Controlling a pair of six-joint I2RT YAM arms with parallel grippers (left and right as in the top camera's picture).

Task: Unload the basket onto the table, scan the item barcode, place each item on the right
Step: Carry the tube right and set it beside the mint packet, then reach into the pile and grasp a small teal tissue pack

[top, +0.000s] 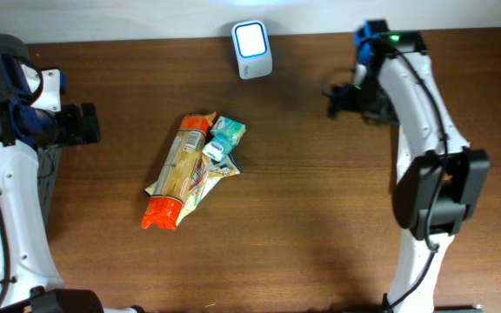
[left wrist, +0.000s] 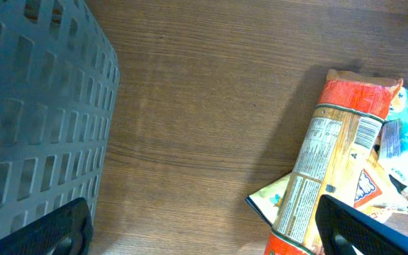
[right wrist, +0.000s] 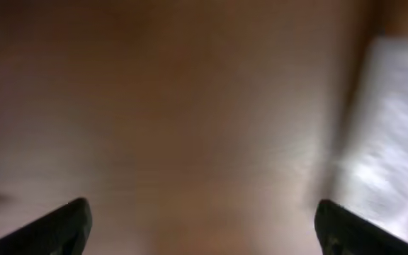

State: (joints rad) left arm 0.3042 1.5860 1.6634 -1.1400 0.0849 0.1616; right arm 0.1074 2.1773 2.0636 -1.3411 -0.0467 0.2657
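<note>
Pasta packet (top: pixel 181 174) lies near the centre of the table (top: pixel 320 217), with a teal packet (top: pixel 225 139) overlapping its end toward the far edge. Scanner (top: pixel 252 48) stands at the far edge. Left gripper (top: pixel 88 124), by the left edge: fingers wide, nothing held. Right gripper (top: pixel 336 102), toward the far right corner: fingers wide, nothing held.

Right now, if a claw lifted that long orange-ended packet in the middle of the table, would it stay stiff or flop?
Probably crinkly film: the long packet has gathered ends, but the dry pasta inside should keep it stiff if gripped at one end. Its glossy wrapper looks slippery. The small teal packet touching it would likely shift too.
</note>
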